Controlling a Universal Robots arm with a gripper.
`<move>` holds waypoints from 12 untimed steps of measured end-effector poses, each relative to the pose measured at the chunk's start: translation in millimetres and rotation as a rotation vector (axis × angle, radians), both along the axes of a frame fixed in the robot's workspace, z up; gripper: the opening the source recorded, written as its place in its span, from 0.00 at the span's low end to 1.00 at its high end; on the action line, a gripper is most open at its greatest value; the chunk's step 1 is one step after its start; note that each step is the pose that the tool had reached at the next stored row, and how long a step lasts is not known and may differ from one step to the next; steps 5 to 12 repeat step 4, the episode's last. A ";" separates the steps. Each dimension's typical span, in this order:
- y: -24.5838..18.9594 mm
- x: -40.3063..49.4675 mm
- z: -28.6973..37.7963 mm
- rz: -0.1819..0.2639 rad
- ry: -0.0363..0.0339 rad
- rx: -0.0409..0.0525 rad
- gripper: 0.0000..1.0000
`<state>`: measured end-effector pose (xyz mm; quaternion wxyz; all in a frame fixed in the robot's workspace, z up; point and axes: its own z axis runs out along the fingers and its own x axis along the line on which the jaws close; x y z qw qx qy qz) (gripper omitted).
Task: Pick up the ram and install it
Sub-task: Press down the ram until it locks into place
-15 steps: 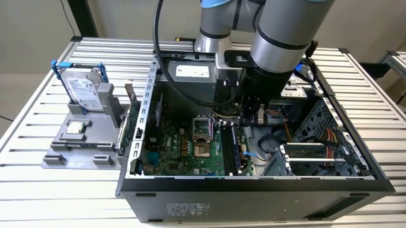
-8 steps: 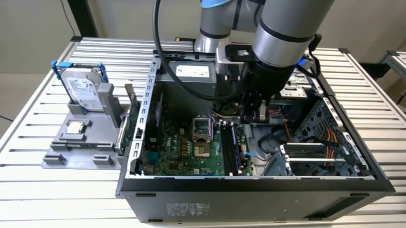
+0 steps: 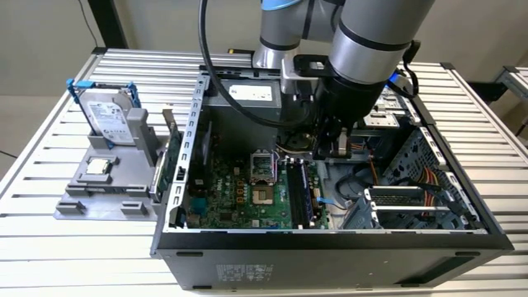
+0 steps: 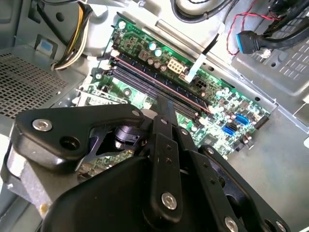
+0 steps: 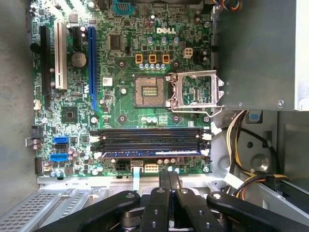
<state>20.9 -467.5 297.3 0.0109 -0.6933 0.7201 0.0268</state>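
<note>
Your ram [image 5: 152, 152] sits in the memory slot closest to the motherboard's [image 5: 120, 104] edge, the outermost of the four parallel slots [image 5: 152, 137]. It lies flat along that slot, with its long axis parallel to the board edge and at right angles to the tall blue expansion slot [image 5: 91, 67]. In the exterior view you will find it just right of the frame's centre, inside the open computer case [image 3: 330, 238]. There it runs from about the middle of the frame's height down toward the case's near wall, beside the open processor socket [image 3: 261, 166]. It reads as a long, thin, dark strip with a blue sheen along its upper edge, and white latch tabs stand at both ends of the slots. Its chips cannot be made out from above. Your gripper [image 5: 169, 176] hangs over the bare metal floor of the case just beyond the board edge, close to the ram but apart from it. Its two black fingers [image 5: 164, 180] are pressed together with nothing between them. On the slatted table at the exterior view's left, a grey fixture [image 3: 107, 185] holds a hard drive [image 3: 107, 114] and a small square processor chip [image 3: 98, 166].
</note>
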 end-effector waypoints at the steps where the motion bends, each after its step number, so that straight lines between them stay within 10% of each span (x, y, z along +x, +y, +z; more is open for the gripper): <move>1: 0.0 0.0 0.0 0.000 0.0001 -0.0001 0.00; 12: 0.0 0.0 0.1 0.000 0.0001 -0.0004 0.00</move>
